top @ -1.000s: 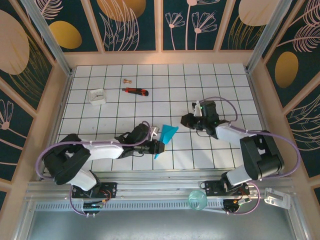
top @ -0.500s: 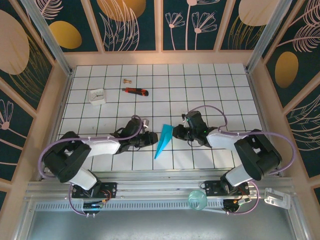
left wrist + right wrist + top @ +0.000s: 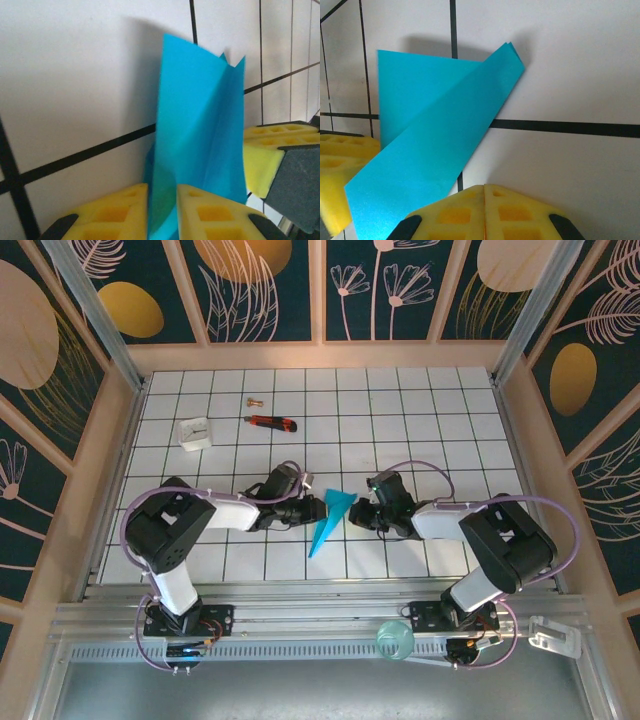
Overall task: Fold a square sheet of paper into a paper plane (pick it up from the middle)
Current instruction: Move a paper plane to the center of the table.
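Both arms came down. Left gripper (image 3: 320, 508) pinches the paper plane's (image 3: 330, 522) left edge; right gripper (image 3: 358, 514), just right of it, clamped empty. Likely firming creases.

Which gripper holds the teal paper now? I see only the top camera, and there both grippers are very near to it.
Observer: The left one. Its wrist view shows the teal paper standing in the narrow gap between the pads of the left gripper.
Operator: And the right one, does it hold too?
Observer: No. The right gripper has its pads pressed together with nothing between.
Operator: Is the paper folded?
Observer: Yes, the right wrist view shows a long folded flap crossing a wider part.
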